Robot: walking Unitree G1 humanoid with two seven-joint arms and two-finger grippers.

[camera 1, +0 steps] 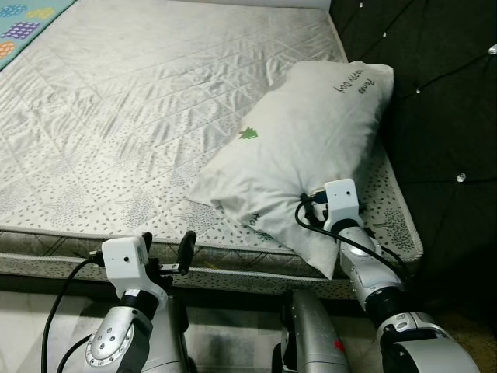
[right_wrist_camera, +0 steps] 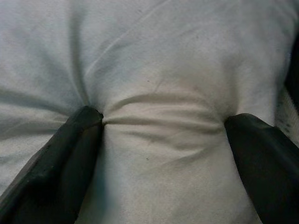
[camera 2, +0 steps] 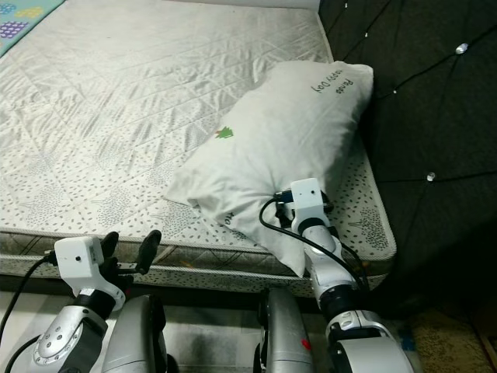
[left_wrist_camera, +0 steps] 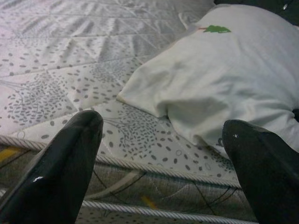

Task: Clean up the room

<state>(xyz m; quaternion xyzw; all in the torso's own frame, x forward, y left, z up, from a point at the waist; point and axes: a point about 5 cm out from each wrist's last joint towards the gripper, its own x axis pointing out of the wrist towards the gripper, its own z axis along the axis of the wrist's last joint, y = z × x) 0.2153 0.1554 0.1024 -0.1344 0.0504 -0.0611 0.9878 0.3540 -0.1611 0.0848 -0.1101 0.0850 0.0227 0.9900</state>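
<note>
A white pillow (camera 1: 311, 132) with a small green tree print lies tilted on the right side of the grey patterned mattress (camera 1: 140, 116), its lower corner hanging over the front edge. My right gripper (right_wrist_camera: 161, 135) is open and pushed into that lower end. Its fingers (right_wrist_camera: 60, 158) dent the cloth, and a fold is bunched between them. My left gripper (camera 1: 166, 247) is open and empty at the mattress's front edge, left of the pillow and apart from it.
A black tufted headboard (camera 1: 443, 116) stands to the right of the pillow. A colourful patterned cloth (camera 1: 23, 27) lies at the far left corner of the bed. The mattress side with its rope piping (left_wrist_camera: 154, 170) is just in front of my left gripper.
</note>
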